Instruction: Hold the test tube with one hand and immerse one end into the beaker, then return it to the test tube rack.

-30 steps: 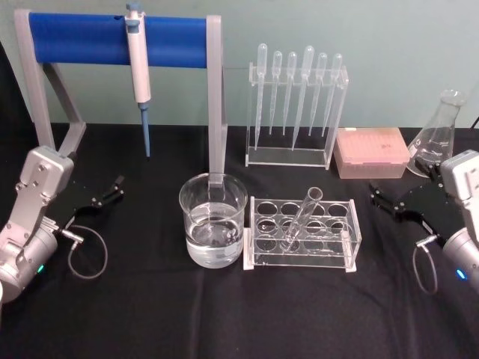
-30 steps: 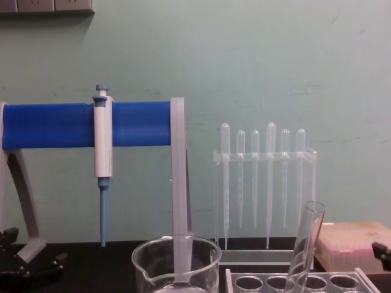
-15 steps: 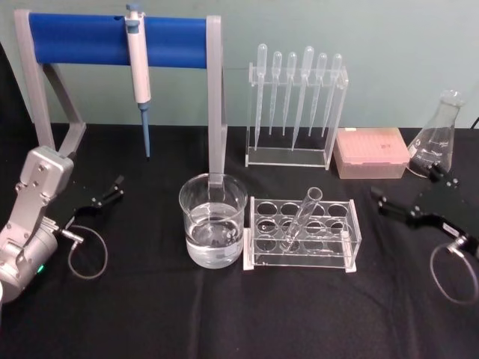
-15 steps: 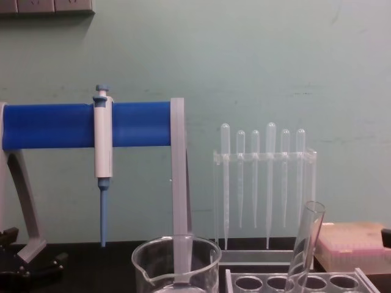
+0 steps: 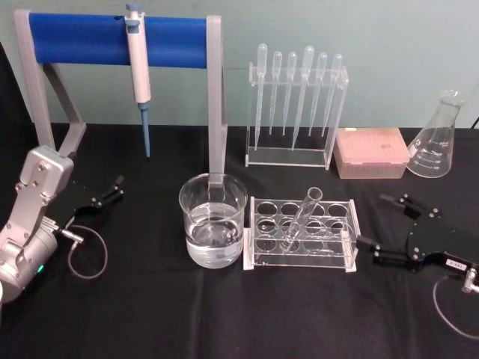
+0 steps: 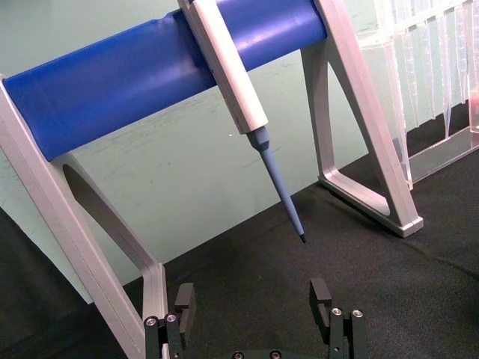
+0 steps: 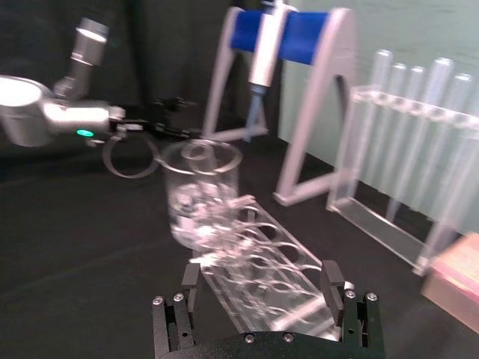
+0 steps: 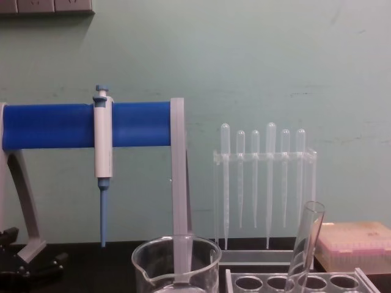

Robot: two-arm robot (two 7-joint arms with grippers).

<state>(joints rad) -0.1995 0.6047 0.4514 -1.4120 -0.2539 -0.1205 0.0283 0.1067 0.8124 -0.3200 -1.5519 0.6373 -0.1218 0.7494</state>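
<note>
Right gripper [image 5: 370,219] — jaws spread, empty — sits just right of the rack [image 5: 299,264]; test tube [image 5: 302,217] leans in rack, beside beaker [image 5: 213,221]; left gripper [image 5: 114,190] — jaws spread — rests far left.

One test tube [image 5: 303,217]; one beaker [image 5: 188,218]; one test tube rack [image 5: 355,238]; six pipettes [image 5: 292,84]; one flask [image 5: 437,142]; one pink box [image 5: 372,153].

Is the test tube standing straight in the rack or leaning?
Leaning. The test tube sits in a rack hole, open top tipped toward the robot's right.
</note>
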